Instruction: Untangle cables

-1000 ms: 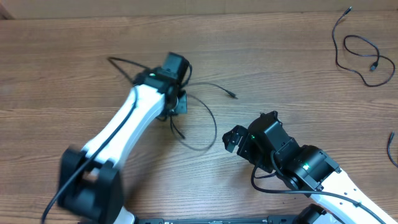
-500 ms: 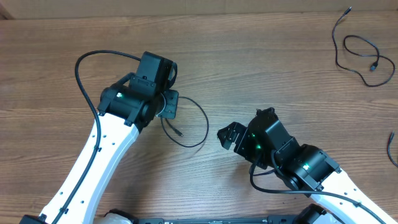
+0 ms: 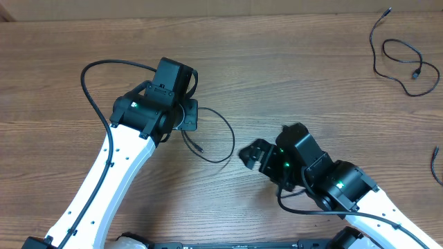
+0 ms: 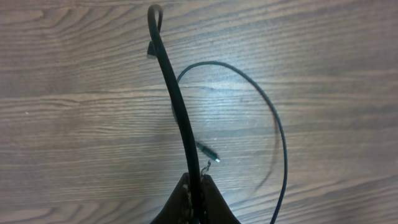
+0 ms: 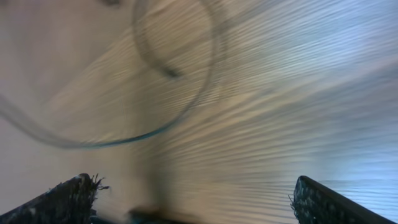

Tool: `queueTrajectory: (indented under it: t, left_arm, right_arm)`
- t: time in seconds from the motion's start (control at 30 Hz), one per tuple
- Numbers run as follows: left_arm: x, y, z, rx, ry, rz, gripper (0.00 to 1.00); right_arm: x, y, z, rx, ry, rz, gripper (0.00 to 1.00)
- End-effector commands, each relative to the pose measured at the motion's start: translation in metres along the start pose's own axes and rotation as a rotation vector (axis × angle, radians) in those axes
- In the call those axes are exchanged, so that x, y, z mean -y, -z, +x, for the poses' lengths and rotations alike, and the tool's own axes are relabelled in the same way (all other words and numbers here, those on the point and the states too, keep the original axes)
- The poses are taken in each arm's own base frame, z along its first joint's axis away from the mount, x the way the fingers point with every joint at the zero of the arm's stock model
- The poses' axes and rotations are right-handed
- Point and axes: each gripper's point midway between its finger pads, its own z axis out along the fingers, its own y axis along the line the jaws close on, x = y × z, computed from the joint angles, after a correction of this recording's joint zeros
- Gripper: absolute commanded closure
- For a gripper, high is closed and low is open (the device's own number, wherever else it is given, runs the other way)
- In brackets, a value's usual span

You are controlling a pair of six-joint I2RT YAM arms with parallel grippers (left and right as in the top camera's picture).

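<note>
Pinching 1/3 cables [image 3: 229,133], L gripper [image 4: 194,198]

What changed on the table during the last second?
The left gripper, shut on the cable, lifted it higher above the table. Strands that had spread out to both sides are now gathered into one loop, with a plug inside it. The right gripper, open, slid left toward that loop. The spare cables at the upper right stayed where they were.
</note>
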Motion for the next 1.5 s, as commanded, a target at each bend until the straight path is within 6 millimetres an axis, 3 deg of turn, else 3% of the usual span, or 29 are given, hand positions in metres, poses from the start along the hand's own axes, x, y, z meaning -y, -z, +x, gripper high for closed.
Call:
queueTrajectory:
  t: [0.0, 0.07, 0.13, 0.33, 0.6, 0.67, 0.77, 0.8, 0.93, 1.0, 1.2, 1.27, 1.33, 1.4, 1.43, 1.47]
  left_arm:
    - [-0.002, 0.0, -0.005, 0.013, 0.103, -0.007, 0.96]
    - [-0.001, 0.005, -0.008, 0.022, 0.103, -0.003, 0.96]
    - [0.0, 0.012, -0.012, 0.031, 0.104, 0.001, 0.96]
    - [0.003, 0.044, -0.029, 0.073, 0.109, 0.024, 0.96]
    - [0.021, 0.061, -0.027, 0.044, 0.104, 0.129, 0.96]
    - [0.023, 0.061, -0.025, 0.035, 0.104, 0.141, 0.96]
    - [0.023, 0.061, -0.025, 0.034, 0.103, 0.141, 0.96]
    - [0.022, 0.061, -0.025, 0.033, 0.104, 0.14, 0.96]
    - [0.022, 0.061, -0.025, 0.036, 0.104, 0.135, 0.96]
    - [0.02, 0.061, -0.026, 0.04, 0.104, 0.124, 0.96]
    - [-0.007, 0.06, -0.032, 0.091, 0.111, -0.029, 0.95]
    - [-0.015, 0.059, -0.031, 0.093, 0.11, -0.076, 0.89]
    - [-0.016, 0.056, -0.027, 0.079, 0.108, -0.081, 0.77]
    - [-0.016, 0.052, -0.022, 0.059, 0.105, -0.078, 0.4]
    - [-0.016, 0.049, -0.02, 0.051, 0.104, -0.081, 0.27]
    - [-0.017, 0.046, -0.017, 0.04, 0.103, -0.085, 0.0]
  right_arm:
    - [-0.036, -0.008, 0.039, -0.184, 0.292, -0.208, 0.0]
    - [-0.052, -0.012, 0.054, -0.198, 0.631, -0.317, 0.0]
    - [-0.048, -0.025, 0.052, -0.158, 0.739, -0.275, 0.0]
    - [-0.027, -0.058, 0.009, 0.044, 0.762, -0.043, 0.0]
    - [-0.053, -0.075, 0.0, 0.107, 0.876, -0.126, 0.07]
    - [-0.055, -0.078, -0.008, 0.146, 0.876, -0.112, 0.16]
    - [-0.051, -0.084, -0.015, 0.174, 0.871, -0.075, 0.45]
    - [-0.049, -0.086, -0.015, 0.167, 0.871, -0.072, 0.59]
    - [-0.048, -0.089, -0.004, 0.112, 0.867, -0.099, 0.89]
    - [-0.05, -0.089, 0.001, 0.086, 0.869, -0.122, 0.96]
    - [-0.05, -0.079, 0.006, 0.046, 0.86, -0.135, 0.96]
    - [-0.05, -0.065, -0.002, 0.051, 0.837, -0.115, 0.96]
    - [-0.052, -0.042, -0.015, 0.077, 0.808, -0.099, 0.96]
    - [-0.056, -0.015, -0.032, 0.127, 0.775, -0.094, 0.96]
    - [-0.058, -0.002, -0.041, 0.157, 0.764, -0.095, 0.96]
    - [-0.06, 0.014, -0.051, 0.196, 0.756, -0.096, 0.96]
